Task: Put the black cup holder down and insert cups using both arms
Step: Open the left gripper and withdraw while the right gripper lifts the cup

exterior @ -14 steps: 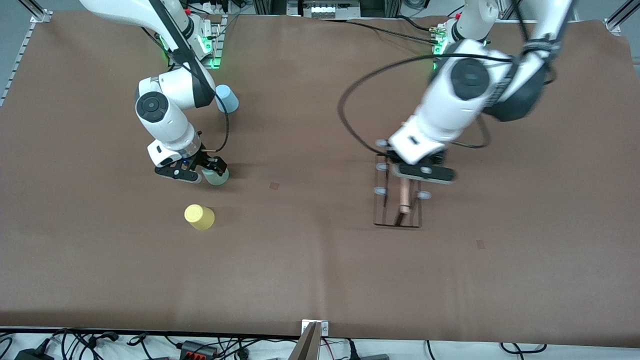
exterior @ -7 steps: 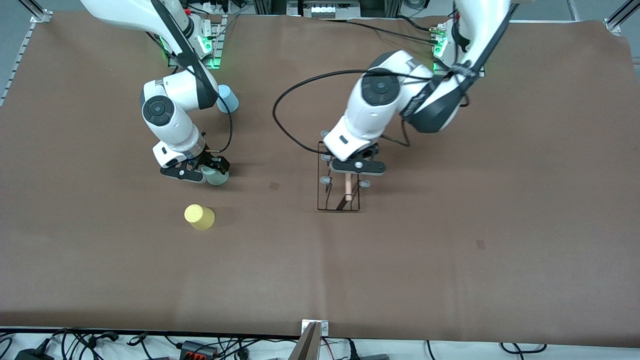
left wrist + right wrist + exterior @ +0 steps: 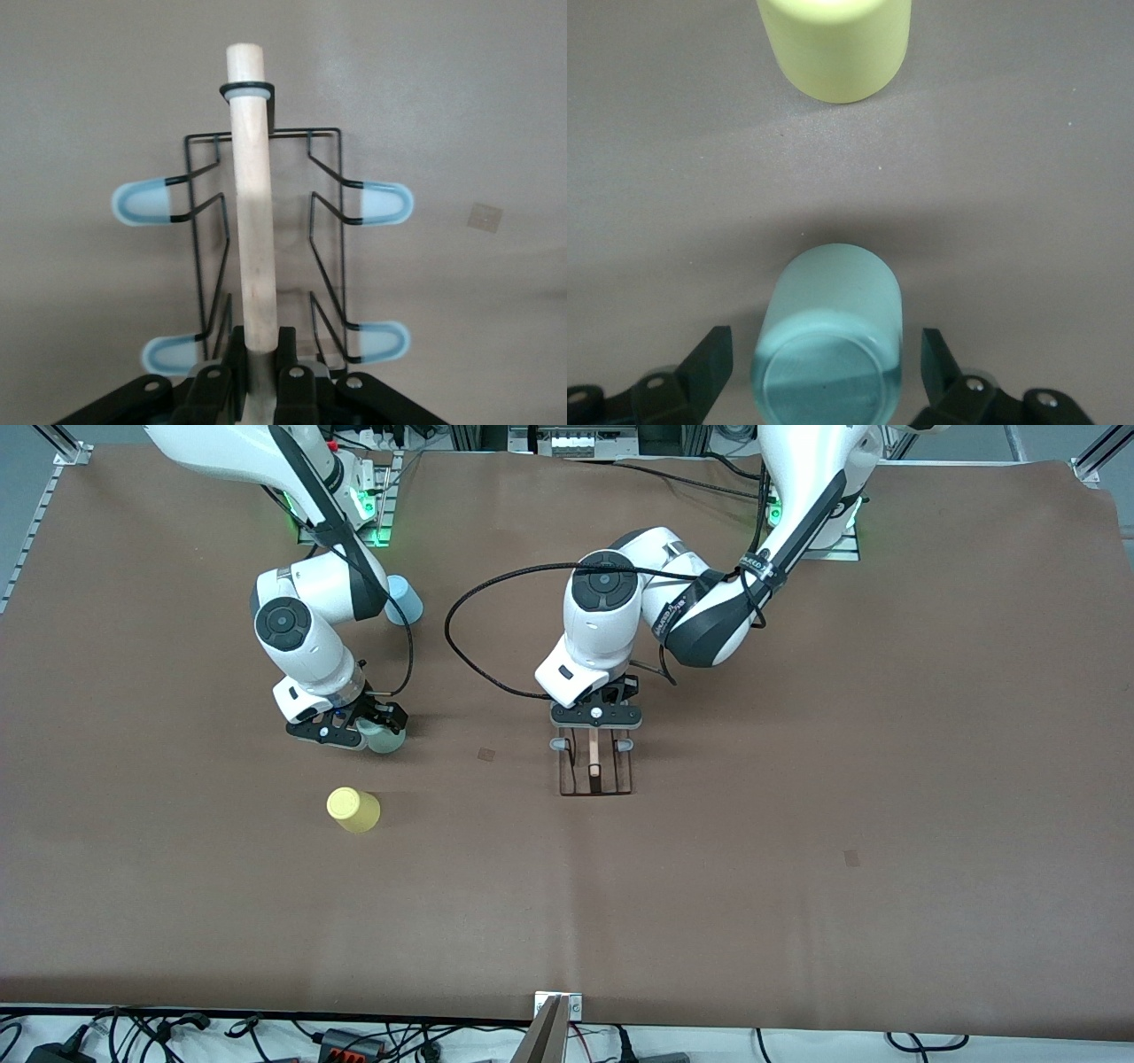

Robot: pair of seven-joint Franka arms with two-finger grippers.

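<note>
Left end effector (image 3: 595, 717) clamped on rack's (image 3: 595, 778) wooden rod (image 3: 252, 204), mid-counter. Right end effector (image 3: 353, 731) open around mint cup (image 3: 385, 737). Light, thin, slippery; squeeze sides gently.

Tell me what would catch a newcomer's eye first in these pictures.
Probably the left gripper, shut on the wooden rod of the black cup holder near the table's middle. Next, toward the right arm's end, the right gripper has its fingers apart on either side of the mint-green cup, with the yellow cup nearer the front camera.
</note>
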